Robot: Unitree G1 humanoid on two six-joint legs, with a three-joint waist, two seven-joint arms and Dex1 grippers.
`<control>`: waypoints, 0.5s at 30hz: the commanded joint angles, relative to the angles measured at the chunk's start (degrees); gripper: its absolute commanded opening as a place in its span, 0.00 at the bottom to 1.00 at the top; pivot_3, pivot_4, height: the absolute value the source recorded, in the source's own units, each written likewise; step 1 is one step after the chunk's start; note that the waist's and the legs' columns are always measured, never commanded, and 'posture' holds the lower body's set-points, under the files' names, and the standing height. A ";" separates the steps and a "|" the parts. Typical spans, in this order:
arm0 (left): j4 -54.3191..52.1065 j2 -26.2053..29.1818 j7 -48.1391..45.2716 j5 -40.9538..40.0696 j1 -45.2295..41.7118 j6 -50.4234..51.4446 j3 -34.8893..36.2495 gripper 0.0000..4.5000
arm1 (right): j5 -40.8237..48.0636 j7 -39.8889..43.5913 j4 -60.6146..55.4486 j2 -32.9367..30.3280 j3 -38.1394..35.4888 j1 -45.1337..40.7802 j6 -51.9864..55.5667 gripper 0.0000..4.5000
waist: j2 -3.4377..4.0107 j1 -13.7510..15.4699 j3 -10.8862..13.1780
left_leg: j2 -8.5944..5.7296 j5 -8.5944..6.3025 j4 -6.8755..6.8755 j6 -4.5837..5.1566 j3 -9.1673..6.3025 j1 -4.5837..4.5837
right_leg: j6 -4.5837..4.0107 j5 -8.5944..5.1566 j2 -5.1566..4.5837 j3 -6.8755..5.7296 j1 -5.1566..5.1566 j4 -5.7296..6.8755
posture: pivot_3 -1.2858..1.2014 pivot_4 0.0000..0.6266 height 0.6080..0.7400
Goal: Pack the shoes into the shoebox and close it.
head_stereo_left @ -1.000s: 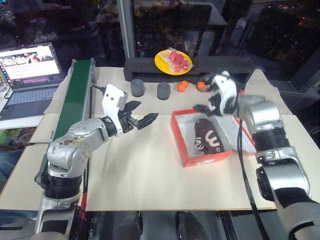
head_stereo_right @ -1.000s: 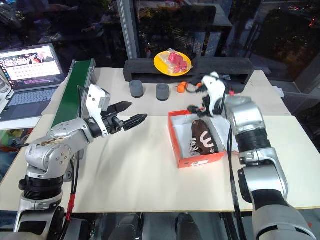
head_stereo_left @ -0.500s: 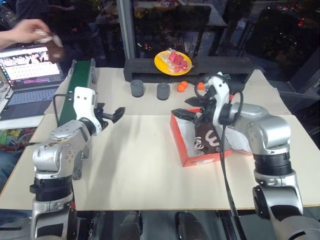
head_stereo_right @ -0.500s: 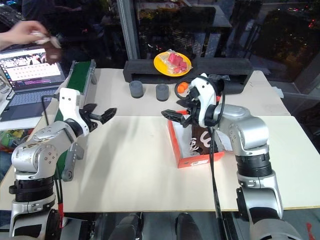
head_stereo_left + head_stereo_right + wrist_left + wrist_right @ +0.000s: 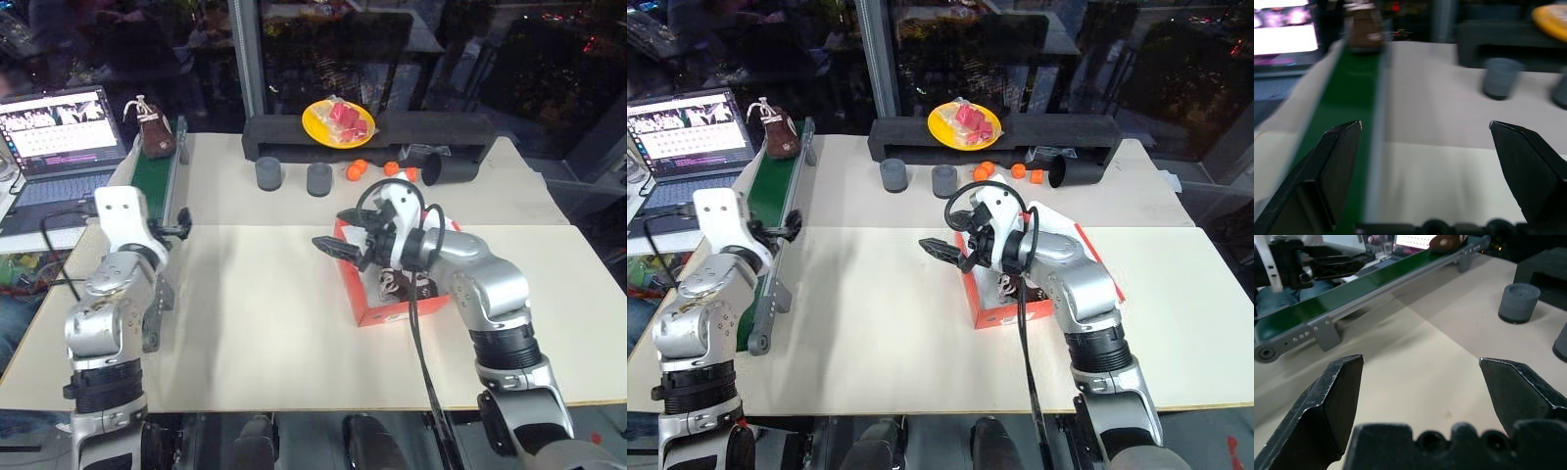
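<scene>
boxed shoe [image 5: 404, 285] half hidden by arm

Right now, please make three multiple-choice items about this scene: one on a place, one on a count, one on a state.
1. Where is the second shoe?
A. on the far end of the green conveyor belt
B. on the yellow plate
C. inside the laptop

2. How many grey cylinders stand before the black foam block?
A. one
B. two
C. four

3. How is the right gripper?
A. shut on a shoe
B. shut, empty
C. open, empty

Answers:
1. A, the brown shoe sits on the belt beside the laptop.
2. B, two stand side by side.
3. C, its fingers are spread, near the shoebox.
</scene>
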 commanded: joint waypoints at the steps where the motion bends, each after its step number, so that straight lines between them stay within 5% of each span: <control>1: 3.56 2.27 -0.05 1.38 -1.18 -4.09 2.87 1.00 | -0.53 1.99 -0.01 0.27 0.85 -2.30 -4.38 0.99 | 0.00 0.03 0.00 | 0.00 0.00 0.00 0.00 0.00 0.00 | 0.00 0.00 0.00 0.00 0.00 0.00 | 0.52 0.24 1.00; 15: 17.32 6.05 -4.70 2.55 -4.46 -10.33 2.02 1.00 | 3.47 5.95 -3.46 0.37 0.30 -1.45 -4.84 0.99 | -0.06 0.10 -0.03 | 0.00 0.00 0.00 -0.01 -0.01 0.00 | 0.00 0.00 -0.01 -0.03 -0.01 0.01 | 0.52 0.24 1.00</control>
